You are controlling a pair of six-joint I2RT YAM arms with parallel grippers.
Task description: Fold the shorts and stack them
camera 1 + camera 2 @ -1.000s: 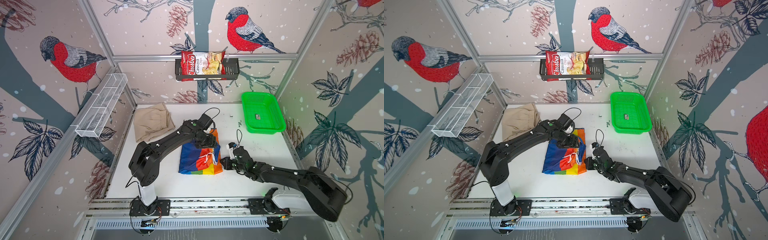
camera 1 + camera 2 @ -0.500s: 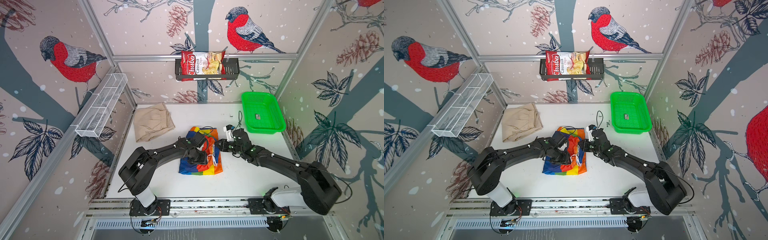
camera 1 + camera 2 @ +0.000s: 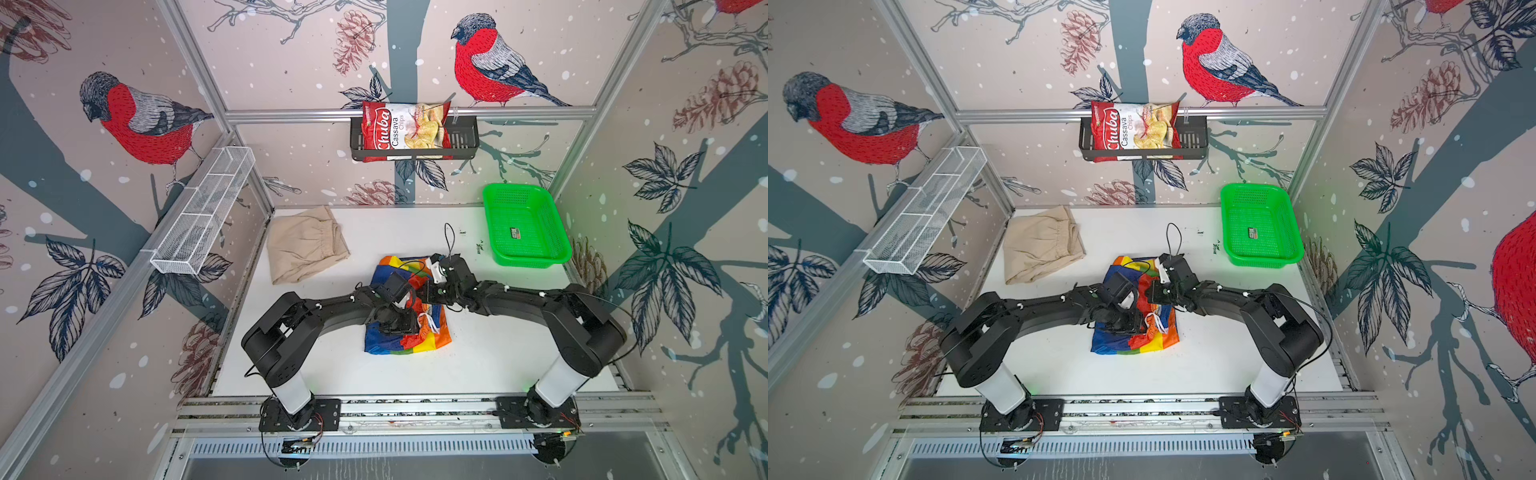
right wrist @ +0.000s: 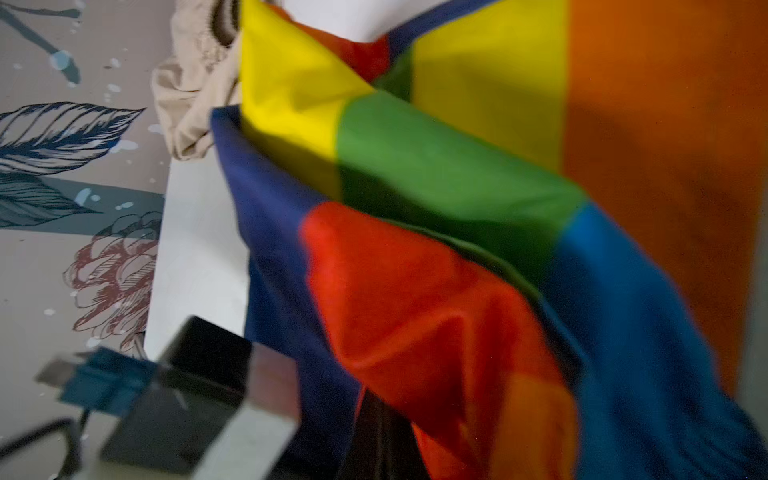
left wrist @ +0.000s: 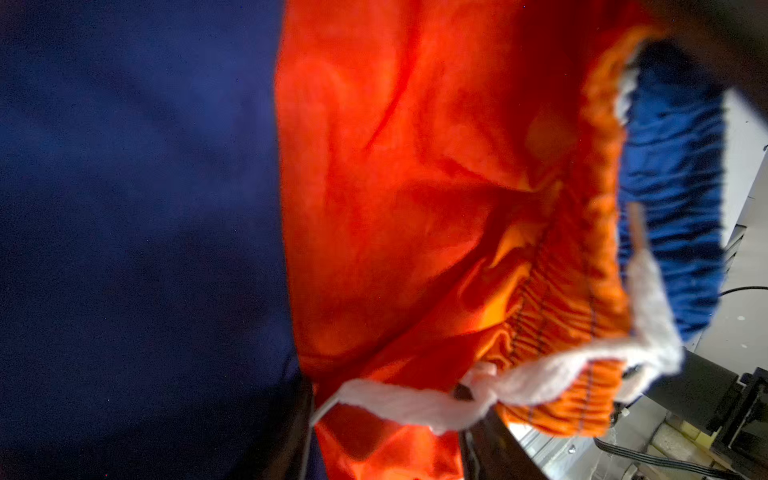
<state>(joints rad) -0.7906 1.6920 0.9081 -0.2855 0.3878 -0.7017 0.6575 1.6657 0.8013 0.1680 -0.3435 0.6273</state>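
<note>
Top views: I see the rainbow shorts crumpled near the middle of the white table, with both arms bent in over them. The beige shorts lie flat at the far left corner, well apart from the rainbow pair, with neither arm near them. The green basket sits at the far right corner.

The left gripper points down onto the near half of the rainbow shorts. In the left wrist view, blue and orange cloth fills the frame. The gathered orange waistband and the white drawstring pass just in front of the dark fingers. The fingers stand apart with cloth between them. I cannot tell whether they are grasping it or released.

The right gripper sits over the far half of the same pair. Its jaws are clenched. In the right wrist view the colour panels bunch up and rise right at them, so I log it as pinching the rainbow cloth. The frame is blurred.
</note>
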